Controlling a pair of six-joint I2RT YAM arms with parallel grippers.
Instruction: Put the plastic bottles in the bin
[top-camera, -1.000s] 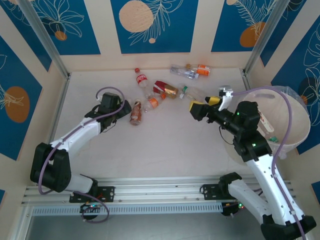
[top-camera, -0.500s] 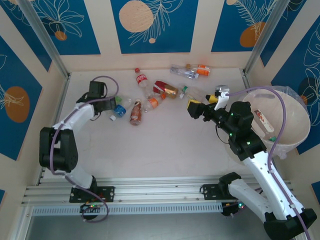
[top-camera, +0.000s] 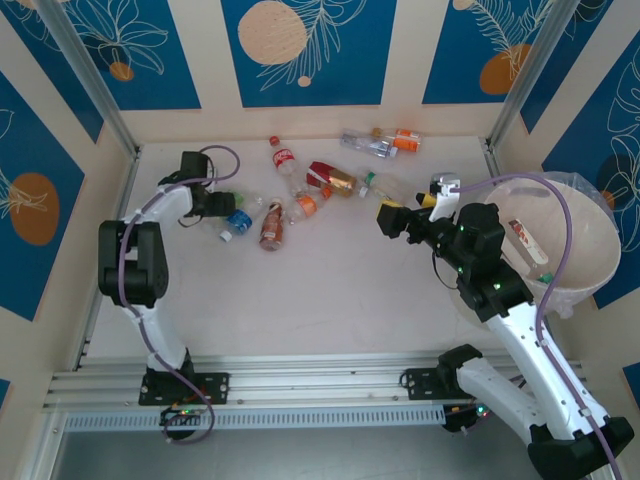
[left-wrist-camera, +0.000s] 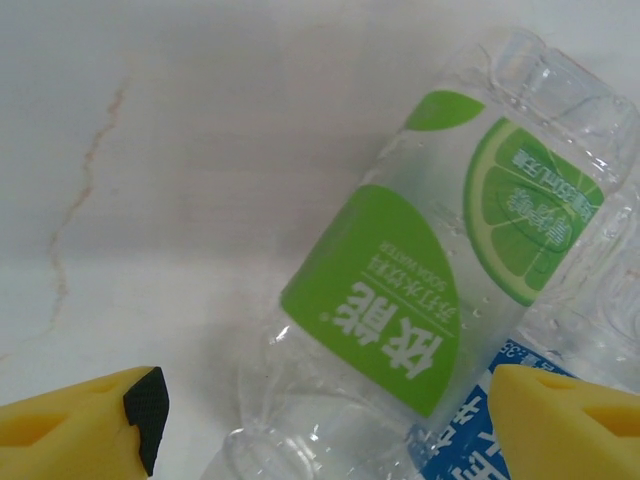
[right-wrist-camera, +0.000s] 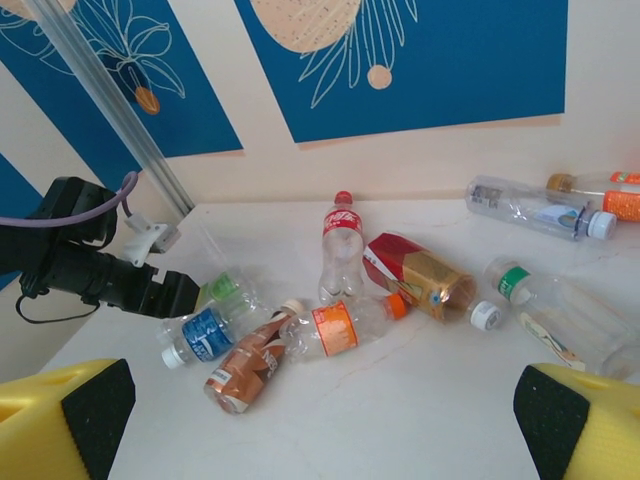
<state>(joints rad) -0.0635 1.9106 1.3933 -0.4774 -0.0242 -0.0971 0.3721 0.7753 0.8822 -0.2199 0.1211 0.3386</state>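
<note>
My left gripper (left-wrist-camera: 320, 425) straddles a clear green-label bottle (left-wrist-camera: 420, 300) lying on the tabletop (left-wrist-camera: 150, 150) at far left. Its jaws stand apart, not yet pressing the bottle. The bottle's long axis runs diagonally across the gap, not square to the fingers, with a blue-label bottle (left-wrist-camera: 455, 445) just beside it. My right gripper (right-wrist-camera: 320, 420) hangs wide open and empty, nearer the bin (top-camera: 575, 235), which sits well apart at right.
</note>
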